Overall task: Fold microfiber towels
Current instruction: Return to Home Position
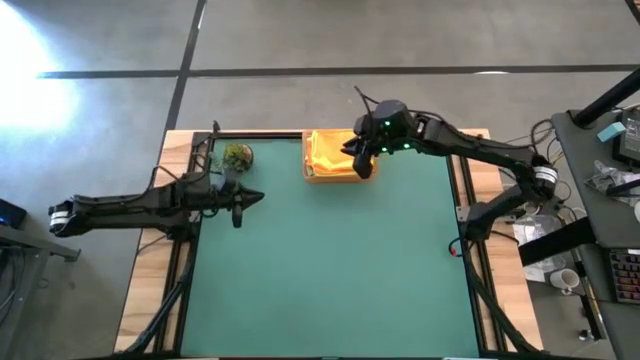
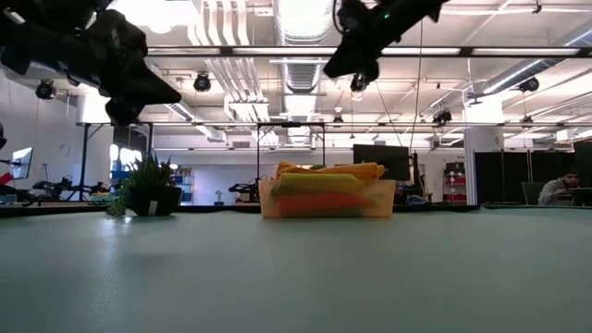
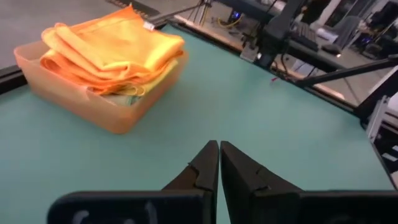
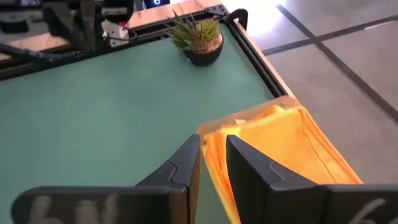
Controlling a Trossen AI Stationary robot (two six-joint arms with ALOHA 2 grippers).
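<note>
Mat [image 1: 330, 270] smooth, flat, green, over wooden table; grey concrete floor [image 1: 420, 40] around. Room behind: white ceiling ducts [image 2: 298, 28], strip lights. Towels [image 1: 335, 148] soft, orange and yellow, folded, stacked in shallow translucent bin [image 3: 93, 115] at mat's far edge; spiky potted plant [image 1: 236, 156] nearby. Right gripper [image 4: 213, 140] above bin, fingers slightly apart, empty. Left gripper [image 3: 219, 144] over mat near plant, fingers closed, empty.

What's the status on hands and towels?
Left hand shut, empty, raised near the plant. Right hand slightly open, empty, above the bin. Folded towels stacked in it, orange on top. Nothing in the way.
</note>
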